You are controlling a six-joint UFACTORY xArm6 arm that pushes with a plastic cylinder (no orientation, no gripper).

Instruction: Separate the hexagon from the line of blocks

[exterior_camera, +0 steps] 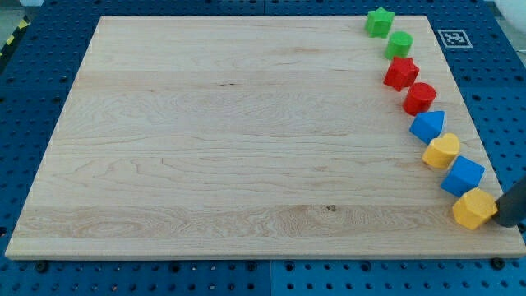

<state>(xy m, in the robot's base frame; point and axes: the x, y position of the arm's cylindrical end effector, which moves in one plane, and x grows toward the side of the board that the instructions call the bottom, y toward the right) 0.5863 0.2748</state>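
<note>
Board (230, 148), tip (503, 220) beside yellow hexagon (474, 209)

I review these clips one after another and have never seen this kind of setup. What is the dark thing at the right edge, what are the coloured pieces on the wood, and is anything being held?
There is one camera, looking down at an angle on a wooden board that lies on a blue perforated table. The dark shape at the view's bottom right is the lower end of the robot arm's rod; my tip slides on the board and pushes things. It has no gripper, so nothing is held.

Eight small blocks form a slanting line down the view's right side: green star, green cylinder, red star, red cylinder, blue block, yellow heart-like block, second blue block and yellow hexagon. The tip sits just right of that hexagon, at or very near its edge.
</note>
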